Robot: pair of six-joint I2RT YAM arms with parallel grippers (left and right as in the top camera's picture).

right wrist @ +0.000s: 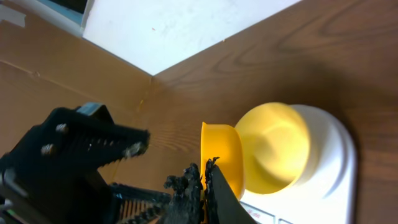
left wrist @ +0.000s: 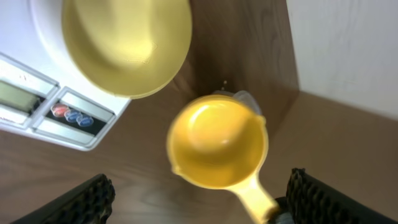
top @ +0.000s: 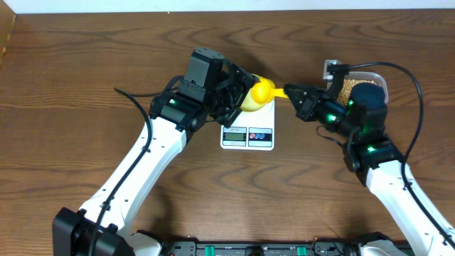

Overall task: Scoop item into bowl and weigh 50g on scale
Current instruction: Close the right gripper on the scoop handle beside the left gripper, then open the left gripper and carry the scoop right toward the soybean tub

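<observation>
R gripper [right wrist: 204, 177], bottom centre of its wrist view, clamps shut on empty yellow scoop [right wrist: 221, 152], L gripper [left wrist: 208, 205] gapes wide w/ nothing; bowl [right wrist: 273, 149] sits empty on scale [top: 247, 135] mid-frame overhead, so dip into beans [top: 346, 91] upper right, keep level, tip small amts.

The scoop [top: 265, 90] hangs level, held at its handle end by the right gripper [top: 290, 92]; the bowl [top: 249, 104] sits on the scale [top: 247, 135], just beside the cup, opposite the handle; beyond the handle, past the right gripper, stands the tub [top: 377, 77] with beans [top: 344, 89] in it; the left gripper [top: 245, 89] hangs above cup and bowl.
</observation>
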